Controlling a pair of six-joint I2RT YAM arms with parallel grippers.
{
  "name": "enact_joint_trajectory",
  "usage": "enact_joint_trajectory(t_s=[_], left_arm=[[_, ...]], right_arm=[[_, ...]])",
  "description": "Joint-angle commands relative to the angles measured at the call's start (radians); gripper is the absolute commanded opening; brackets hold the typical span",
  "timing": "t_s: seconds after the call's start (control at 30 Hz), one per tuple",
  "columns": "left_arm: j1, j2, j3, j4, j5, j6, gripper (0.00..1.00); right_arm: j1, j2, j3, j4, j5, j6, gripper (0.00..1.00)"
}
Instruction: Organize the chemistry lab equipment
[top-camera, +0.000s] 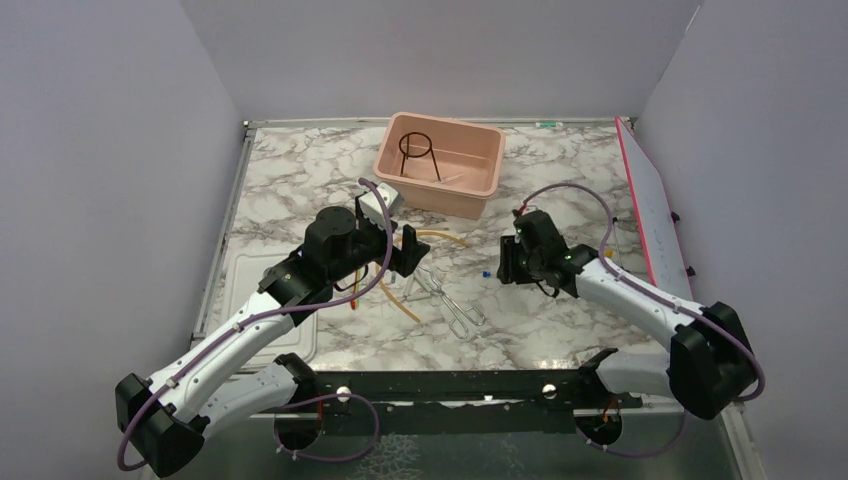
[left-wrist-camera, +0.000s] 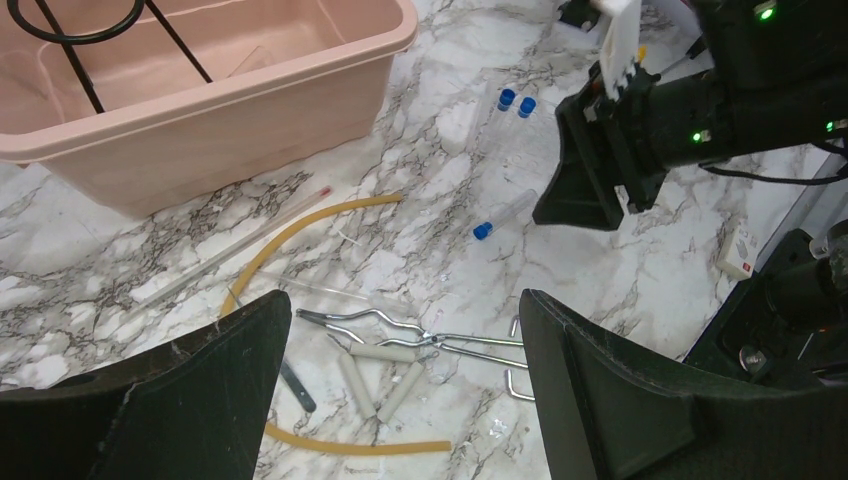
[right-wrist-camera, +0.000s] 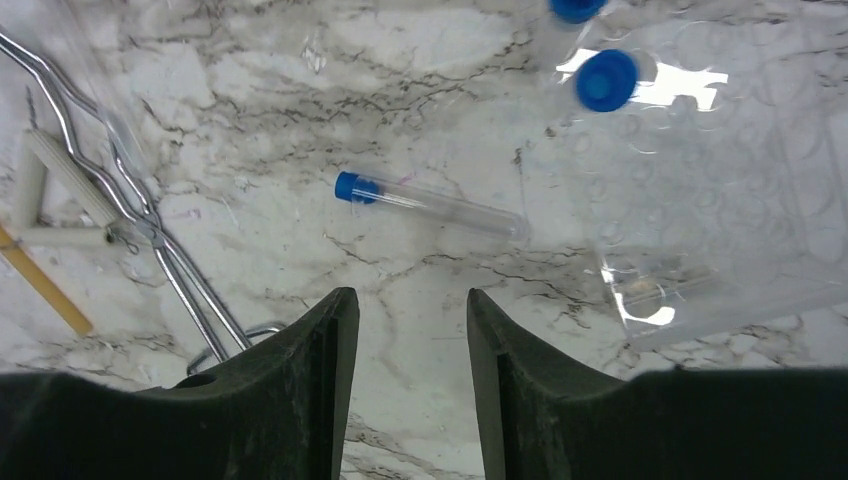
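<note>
The right gripper (right-wrist-camera: 408, 300) hangs low over the marble table (top-camera: 290, 170), its fingers parted by a narrow gap and holding nothing. Just above them in the right wrist view lies a blue-capped test tube (right-wrist-camera: 430, 205), at the centre of the frame, with its cap to the left. Two more capped tubes (right-wrist-camera: 605, 78) lie at the upper right, by a clear plastic rack (right-wrist-camera: 720, 200).

The left gripper (left-wrist-camera: 403, 322) is spread wide and empty above the metal tongs (left-wrist-camera: 420, 345) and the tan rubber tube (left-wrist-camera: 300, 225). The black ring stand (top-camera: 417, 150) stands already inside the pink tub (top-camera: 430, 190), at the upper centre of the top view.

I judge that the step in hand is picking up the single test tube. The tube runs almost from left to right in the frame, and the fingers also close from left to right, so they would meet it along its length. The wrist should turn about a quarter, so that one finger comes down on each long side of the tube. The tube is round and smooth and will probably roll, so it is better to lower slowly, centre it between the fingers and close gently near its middle.
</note>
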Motion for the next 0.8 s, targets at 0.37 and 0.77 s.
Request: enact_joint_trajectory(t_s=[0.37,0.77], left_arm=[[-0.001,-0.017,-0.004,0.02,-0.037,0.001,0.87],[-0.001,-0.016,-0.002,0.018,-0.03,0.003,0.87]], right_arm=[[0.122,0.359,0.218,-0.068,0.159,-0.239,0.59],[0.122,0.443,0.239,-0.067,0.043,-0.294,0.48]])
